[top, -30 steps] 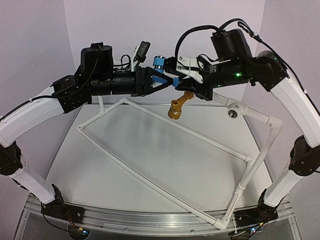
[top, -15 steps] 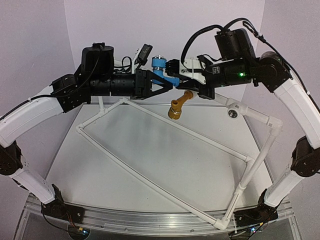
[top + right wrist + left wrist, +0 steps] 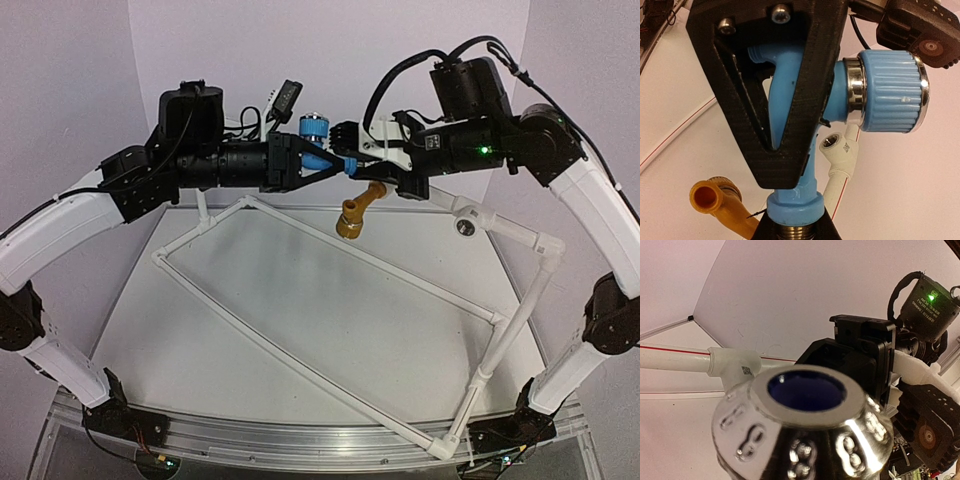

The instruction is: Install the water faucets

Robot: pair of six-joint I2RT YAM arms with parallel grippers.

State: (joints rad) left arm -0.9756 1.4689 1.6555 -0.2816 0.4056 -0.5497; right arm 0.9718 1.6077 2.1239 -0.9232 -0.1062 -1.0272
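The bright blue faucet (image 3: 314, 130) hangs in the air above the back of the table, held from both sides. My left gripper (image 3: 325, 162) is shut on its body; the black triangular fingers (image 3: 785, 100) cross it in the right wrist view. My right gripper (image 3: 350, 160) is shut on its threaded end (image 3: 795, 231). The ribbed blue knob (image 3: 890, 90) points sideways and fills the left wrist view (image 3: 805, 430), hiding my left fingertips there. A mustard-yellow faucet (image 3: 357, 210) (image 3: 715, 202) juts out just below the grippers; its mount is hidden.
The white pipe frame (image 3: 330, 250) lies across the table, with a raised section on the right. An open socket fitting (image 3: 465, 226) sits at the back right, and another socket (image 3: 836, 145) shows below the blue knob. The grey walls stand close behind both arms.
My left gripper has closed onto the blue faucet's body. The right gripper has kept its hold on the threaded end, and the faucet has shifted slightly.
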